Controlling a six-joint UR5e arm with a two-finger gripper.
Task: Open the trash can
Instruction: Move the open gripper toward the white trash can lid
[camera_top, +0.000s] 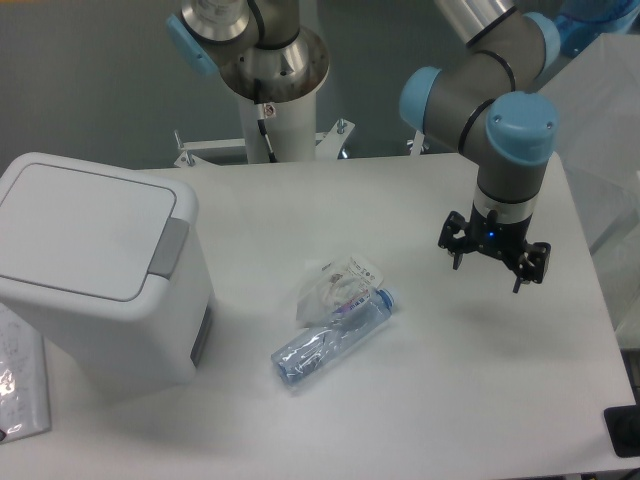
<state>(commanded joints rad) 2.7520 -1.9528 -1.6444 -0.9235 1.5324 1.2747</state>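
Note:
The trash can (95, 265) is a large white boxy bin at the left of the table, its flat lid down and a grey push tab (170, 246) on the rim facing right. My gripper (487, 276) hangs over the right side of the table, far to the right of the can, pointing down. Its black fingers stand spread apart with nothing between them.
A clear plastic bottle (333, 335) lies on its side in the middle of the table with a crumpled clear wrapper (335, 283) against it. The arm's white base post (275, 120) stands at the back. A plastic-wrapped item (20, 385) lies at the left edge.

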